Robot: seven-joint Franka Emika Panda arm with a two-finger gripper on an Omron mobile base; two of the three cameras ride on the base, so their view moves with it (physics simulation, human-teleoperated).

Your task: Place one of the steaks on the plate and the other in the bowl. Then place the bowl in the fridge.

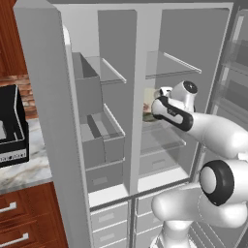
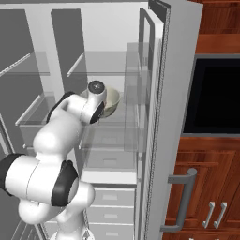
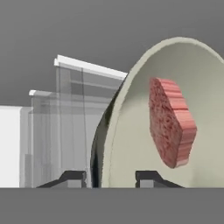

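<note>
— Fingertips [image 3: 73,178] straddle the bowl's rim from my hand camera — one dark tip outside the wall, one inside. Where's the bowl itself?

— Inside the fridge [image 1: 43,121]: bowl [image 2: 108,102] sits on a glass shelf [image 2: 110,140] in the right-hand compartment, doors open. Pinkish-red steak [image 3: 171,127] lies on its pale inside.

— And the gripper [image 3: 109,178]?

— Narrow gap around the rim — whether I'm pinching it or just clear, I cannot tell.
</note>
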